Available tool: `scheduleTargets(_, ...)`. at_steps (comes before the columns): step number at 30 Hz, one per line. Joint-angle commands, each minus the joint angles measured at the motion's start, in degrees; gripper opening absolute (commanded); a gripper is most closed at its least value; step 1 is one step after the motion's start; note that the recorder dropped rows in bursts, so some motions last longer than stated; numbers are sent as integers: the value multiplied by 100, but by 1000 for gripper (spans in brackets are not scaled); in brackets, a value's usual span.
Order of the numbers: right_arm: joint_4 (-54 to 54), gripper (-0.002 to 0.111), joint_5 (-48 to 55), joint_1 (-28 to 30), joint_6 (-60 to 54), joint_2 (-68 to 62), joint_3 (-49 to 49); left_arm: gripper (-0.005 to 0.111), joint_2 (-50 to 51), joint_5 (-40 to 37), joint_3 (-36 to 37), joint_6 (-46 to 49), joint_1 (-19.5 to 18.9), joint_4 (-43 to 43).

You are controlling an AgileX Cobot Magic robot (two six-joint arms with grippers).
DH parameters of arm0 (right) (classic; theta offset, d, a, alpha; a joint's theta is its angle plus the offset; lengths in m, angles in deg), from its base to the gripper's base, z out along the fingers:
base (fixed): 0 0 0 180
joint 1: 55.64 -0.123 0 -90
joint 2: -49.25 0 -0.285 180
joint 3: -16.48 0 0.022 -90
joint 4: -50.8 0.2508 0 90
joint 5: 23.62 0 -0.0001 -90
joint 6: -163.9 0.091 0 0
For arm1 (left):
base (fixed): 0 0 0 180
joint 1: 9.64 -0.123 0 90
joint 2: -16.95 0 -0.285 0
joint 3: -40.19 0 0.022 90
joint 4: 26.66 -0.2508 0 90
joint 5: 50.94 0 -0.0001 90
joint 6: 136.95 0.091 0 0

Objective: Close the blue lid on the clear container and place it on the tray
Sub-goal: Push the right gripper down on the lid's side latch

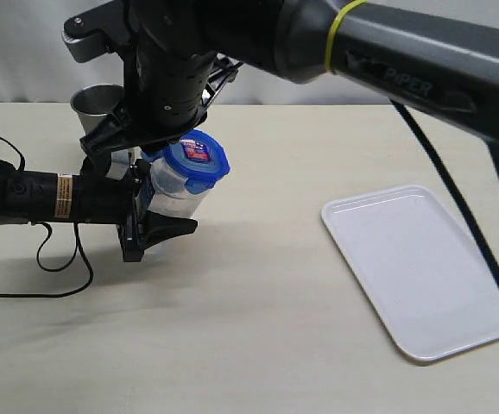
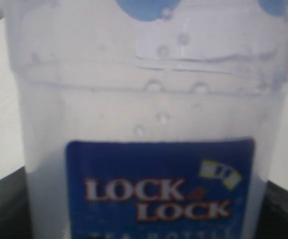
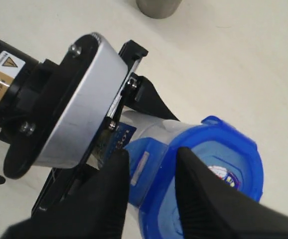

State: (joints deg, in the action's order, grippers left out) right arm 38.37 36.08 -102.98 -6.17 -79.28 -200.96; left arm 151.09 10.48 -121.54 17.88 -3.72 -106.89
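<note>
Your left jaws grip the container [image 1: 176,188], tilted, lid [image 1: 199,160] end toward upper right. Right jaws straddle the lid, pinch unclear. Tray [image 1: 422,276] sits lower right.

A grey stainless steel cup [image 1: 94,105] stands upright at about ten o'clock on the pale beige tabletop [image 1: 249,345], its right side partly hidden. Beyond the table's far edge, towards twelve o'clock, hangs a white backdrop [image 1: 21,43].
</note>
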Motion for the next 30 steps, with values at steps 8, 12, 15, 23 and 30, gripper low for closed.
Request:
scheduleTargets(8,0,29,522,-9,12,-306,-45,0,-83,135,-15,-57,17,135)
scheduleTargets(12,-89,29,781,-69,-4,-453,-45,0,-83,148,-15,-57,17,135)
scheduleTargets(15,-294,29,782,-184,-4,-563,-45,0,-83,148,-15,-57,17,135)
scheduleTargets(23,-366,29,928,-215,-69,-711,-45,0,-83,270,-15,-57,17,135)
scheduleTargets(30,-704,29,1008,-345,-136,-902,-45,0,-83,362,-15,-57,17,135)
